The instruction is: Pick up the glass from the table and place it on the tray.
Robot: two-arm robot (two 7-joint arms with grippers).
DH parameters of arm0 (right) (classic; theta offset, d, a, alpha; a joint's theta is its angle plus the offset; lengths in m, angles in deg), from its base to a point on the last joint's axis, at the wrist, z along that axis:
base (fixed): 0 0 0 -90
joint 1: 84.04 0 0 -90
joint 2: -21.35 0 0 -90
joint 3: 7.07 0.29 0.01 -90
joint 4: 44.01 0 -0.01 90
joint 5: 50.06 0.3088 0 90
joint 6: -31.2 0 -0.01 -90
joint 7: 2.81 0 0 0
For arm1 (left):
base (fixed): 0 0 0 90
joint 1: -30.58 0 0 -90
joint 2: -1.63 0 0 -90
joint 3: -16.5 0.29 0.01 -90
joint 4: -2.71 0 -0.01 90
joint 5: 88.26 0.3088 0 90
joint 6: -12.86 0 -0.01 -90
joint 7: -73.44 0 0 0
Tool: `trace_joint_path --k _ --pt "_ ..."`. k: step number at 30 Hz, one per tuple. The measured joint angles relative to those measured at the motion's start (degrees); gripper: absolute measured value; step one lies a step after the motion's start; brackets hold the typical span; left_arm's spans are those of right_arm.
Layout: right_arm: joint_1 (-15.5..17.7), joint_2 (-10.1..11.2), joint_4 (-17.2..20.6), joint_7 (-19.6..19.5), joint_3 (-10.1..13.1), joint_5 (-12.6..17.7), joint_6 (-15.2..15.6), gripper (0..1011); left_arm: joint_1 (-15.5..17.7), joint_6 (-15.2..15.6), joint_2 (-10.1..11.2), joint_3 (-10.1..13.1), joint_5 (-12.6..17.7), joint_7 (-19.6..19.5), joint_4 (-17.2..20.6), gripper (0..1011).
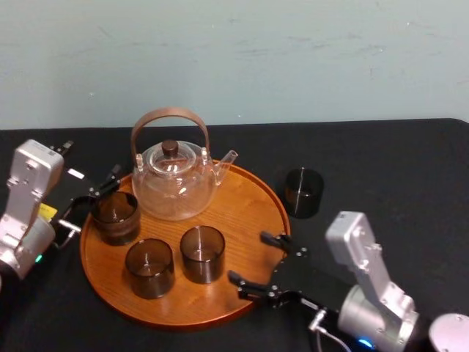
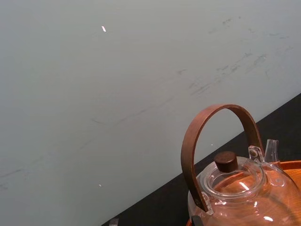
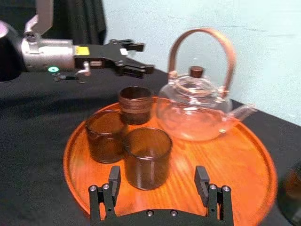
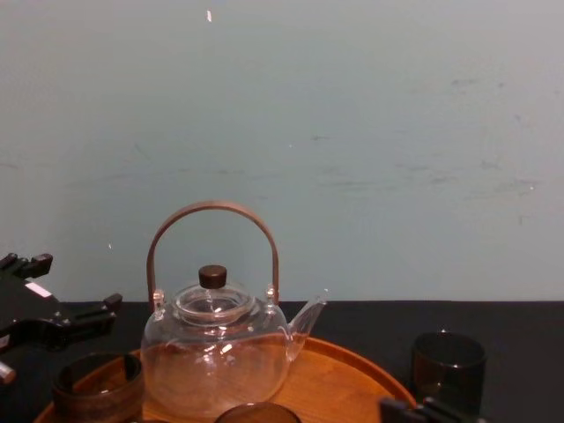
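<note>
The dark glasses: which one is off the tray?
The glass alone on the black table, right of the tray; the other three stand on it.

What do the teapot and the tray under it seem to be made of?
The teapot looks like clear, glossy glass: the tray shows through it. Its arched handle seems brown wood. The tray looks like smooth orange-brown wood, with visible grain.

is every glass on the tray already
No, one dark glass stands on the table, just outside the rim of the tray.
</note>
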Motion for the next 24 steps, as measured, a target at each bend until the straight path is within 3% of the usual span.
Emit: trace_joint_path --k 8,24 --pt "4.6 0.4 2.28 -2.95 4.43 0.56 -1.75 1002 0.0 0.0 0.0 0.0 0.0 0.0 0.0 1001" --pt "7.84 -1.16 1.09 -6.11 10.92 0.33 -2.64 1002 0.0 0.0 0.0 0.0 0.0 0.0 0.0 1001"
